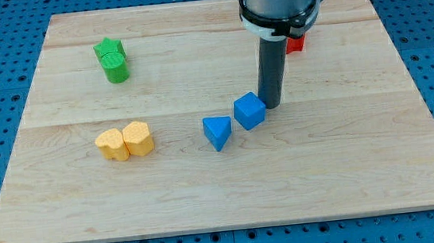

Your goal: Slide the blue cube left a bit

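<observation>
The blue cube (249, 110) sits right of the board's centre. My tip (271, 105) stands on the board right beside the cube's right side, touching it or nearly so. A blue triangular block (217, 132) lies just to the cube's lower left, close to it but with a small gap.
Two yellow blocks (125, 141) sit side by side at the view's left-centre. A green star and a green cylinder (113, 60) sit at the top left. A red block (296, 44) is partly hidden behind the arm at the top. The wooden board (224, 192) rests on a blue pegboard.
</observation>
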